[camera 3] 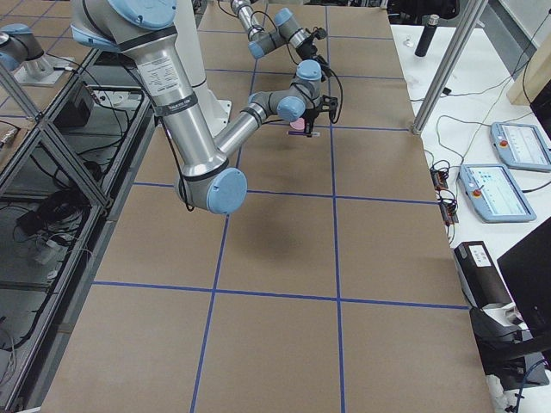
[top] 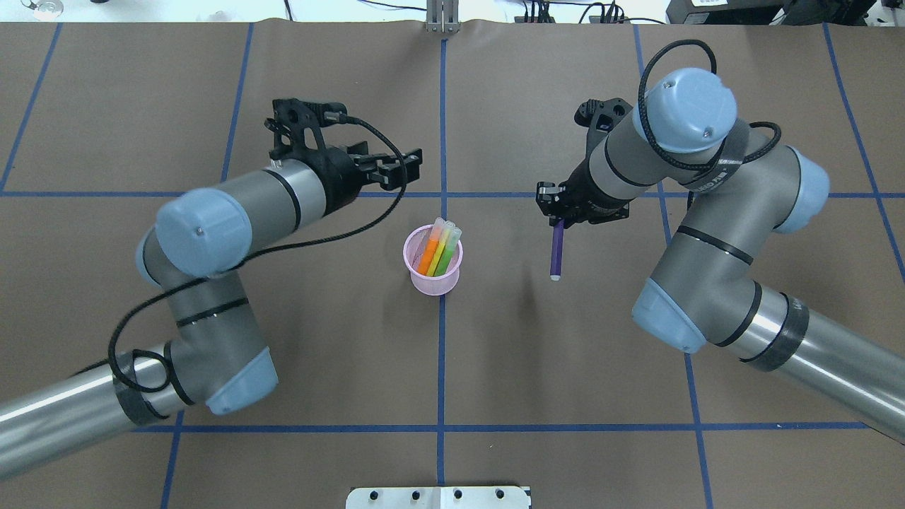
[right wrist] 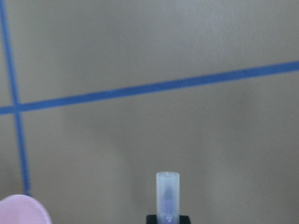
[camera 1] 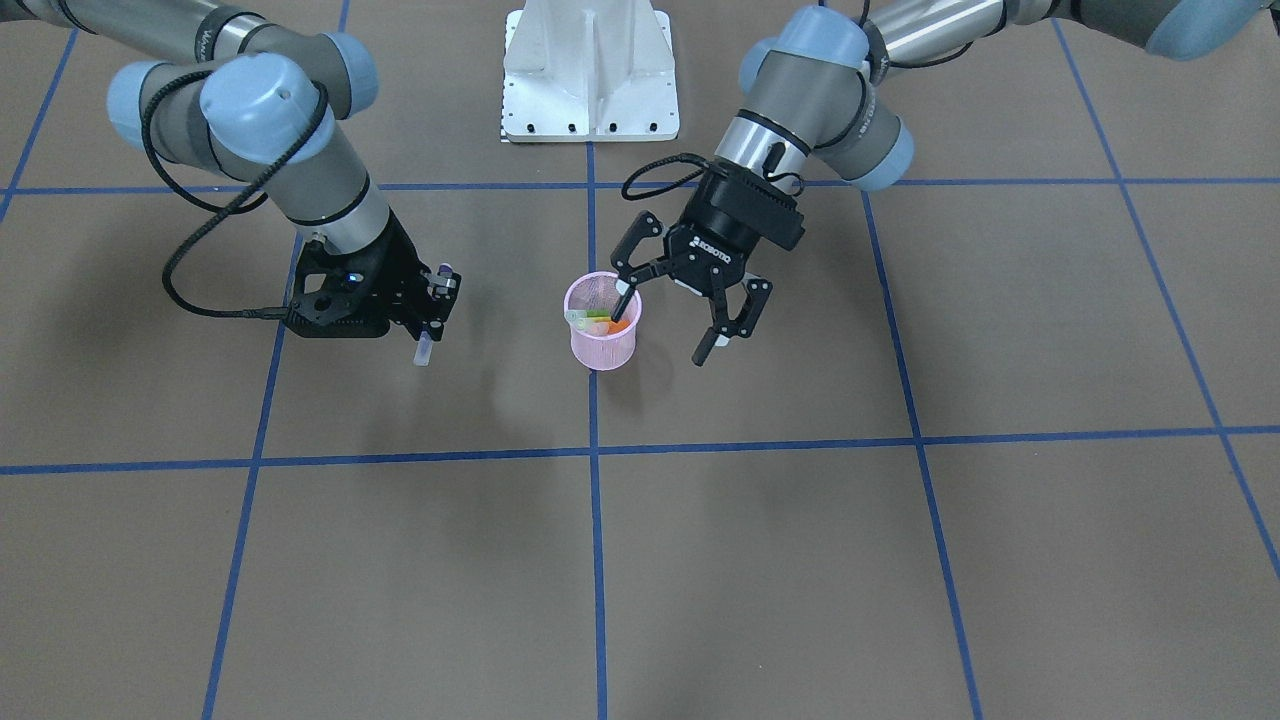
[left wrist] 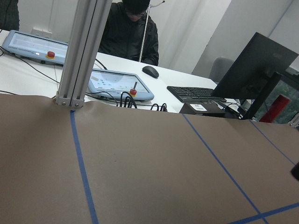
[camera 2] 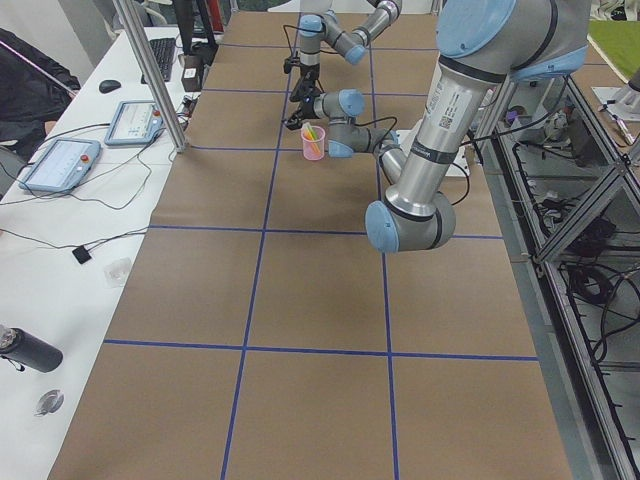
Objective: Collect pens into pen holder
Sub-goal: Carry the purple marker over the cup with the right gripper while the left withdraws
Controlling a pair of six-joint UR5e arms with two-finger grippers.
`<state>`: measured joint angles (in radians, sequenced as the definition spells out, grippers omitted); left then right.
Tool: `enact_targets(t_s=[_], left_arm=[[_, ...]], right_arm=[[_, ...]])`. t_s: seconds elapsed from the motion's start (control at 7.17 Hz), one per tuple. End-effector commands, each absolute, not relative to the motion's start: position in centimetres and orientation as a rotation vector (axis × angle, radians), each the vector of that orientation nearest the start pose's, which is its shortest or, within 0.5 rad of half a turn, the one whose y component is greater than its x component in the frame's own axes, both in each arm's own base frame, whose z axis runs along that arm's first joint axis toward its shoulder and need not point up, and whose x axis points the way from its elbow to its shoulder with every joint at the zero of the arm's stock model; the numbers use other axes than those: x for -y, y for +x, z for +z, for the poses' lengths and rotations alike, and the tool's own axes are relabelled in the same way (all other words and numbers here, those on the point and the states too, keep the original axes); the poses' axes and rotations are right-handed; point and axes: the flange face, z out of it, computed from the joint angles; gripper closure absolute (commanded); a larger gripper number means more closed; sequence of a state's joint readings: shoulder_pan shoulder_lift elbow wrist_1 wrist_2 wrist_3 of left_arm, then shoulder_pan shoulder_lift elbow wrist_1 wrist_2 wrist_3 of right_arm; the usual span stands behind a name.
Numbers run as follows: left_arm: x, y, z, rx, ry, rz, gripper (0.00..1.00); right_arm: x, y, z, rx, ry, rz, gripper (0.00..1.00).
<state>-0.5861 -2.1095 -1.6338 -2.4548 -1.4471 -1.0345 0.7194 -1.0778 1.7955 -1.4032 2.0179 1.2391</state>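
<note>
Pens in orange (top: 426,258), green (top: 439,256) and yellow (top: 448,252) stand together in the pink mesh pen holder (top: 433,277). They lean the same way, and their pale caps rise above its rim. The holder sits upright on the brown worktop (top: 339,339), on a line of the blue tape grid near the middle.

The purple pen (top: 556,251) is outside the holder, gripped by the right gripper (top: 558,218) off to the holder's side and well apart from it. Its fingers are closed narrowly on the pen between its ends, and the pen is about level with its translucent cap pointing away from the robot base. The cap is clear of the worktop. In the right wrist view the cap points up the picture over the taped surface, with the holder's pink edge in the lower left corner.

The left gripper (camera 1: 662,335) carries nothing and its fingers are spread wide. In the front-facing view one fingertip (camera 1: 623,305) overlaps the holder's rim. From overhead the fingers sit clear of the holder, on its side away from the robot. The white robot base (camera 1: 590,70) stands at the worktop's edge behind the holder.
</note>
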Motion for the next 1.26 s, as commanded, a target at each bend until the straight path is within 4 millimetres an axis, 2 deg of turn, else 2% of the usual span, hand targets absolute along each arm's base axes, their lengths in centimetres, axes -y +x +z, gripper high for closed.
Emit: enact_targets(t_s=[0.0,0.14,0.28,0.42,0.56,0.7,0.98,1.12], left_arm=[[54.5,39.2,26.2,-1.07,0.586,-0.065,0.0],[55.8,37.4,27.5,-1.046,0.543,-0.074,0.0],[55.6,36.6,30.4,-1.01,0.52,-0.081,0.0],[55.6,35.7,32.9,-0.971,0.509,-0.077,0.0],[56.1,34.1,34.7,-0.928,0.528,-0.044,0.0],[56.3,33.7,35.6,-0.914,0.526,-0.045,0.0],[56.7,34.0,37.1,-0.892,0.505,-0.051,0.0],[56.9,34.0,37.4,-0.887,0.501,-0.054,0.0]], right_arm=[[47.9,-37.3,19.5,1.055,0.309,0.177,1.0],[47.3,-37.4,17.4,1.167,0.467,0.172,1.0],[45.8,-38.3,16.6,1.253,0.606,0.186,1.0],[43.9,-40.5,15.9,1.257,0.703,0.155,1.0],[42.6,-41.8,15.3,1.232,0.797,0.082,1.0],[41.3,-43.5,15.3,1.218,0.85,-0.022,1.0],[40.0,-48.0,17.7,1.239,0.876,-0.054,1.0],[39.6,-49.6,18.7,1.218,0.899,-0.033,1.0]])
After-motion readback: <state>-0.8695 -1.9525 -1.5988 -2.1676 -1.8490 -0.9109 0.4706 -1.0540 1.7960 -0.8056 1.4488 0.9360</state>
